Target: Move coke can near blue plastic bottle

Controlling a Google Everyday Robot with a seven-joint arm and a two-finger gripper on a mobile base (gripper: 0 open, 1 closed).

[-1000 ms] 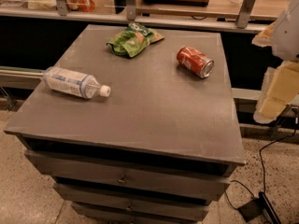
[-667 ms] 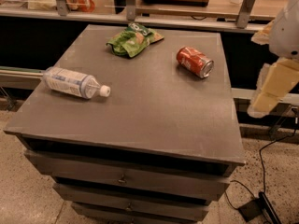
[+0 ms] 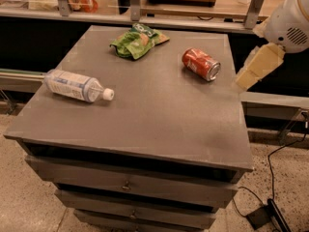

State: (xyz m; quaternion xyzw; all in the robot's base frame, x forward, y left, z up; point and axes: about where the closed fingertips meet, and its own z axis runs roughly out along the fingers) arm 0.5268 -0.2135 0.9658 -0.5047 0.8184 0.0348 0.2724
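The coke can [image 3: 201,64] lies on its side at the back right of the grey cabinet top [image 3: 159,115], its silver end facing front right. The blue plastic bottle [image 3: 76,86] lies on its side at the left edge, white cap pointing right. My gripper [image 3: 257,67] is a cream-coloured piece under the white arm [image 3: 289,21], hanging just off the right edge of the top. It is to the right of the can, apart from it, and holds nothing that I can see.
A green snack bag [image 3: 137,41] lies at the back middle of the top. Drawers [image 3: 128,185] run below the front edge. A counter with metal posts [image 3: 134,1] stands behind. A cable and plug [image 3: 270,211] lie on the floor at the right.
My gripper has moved left and a little up, closer to the right edge of the top and the can. The can, bottle and bag have not moved.
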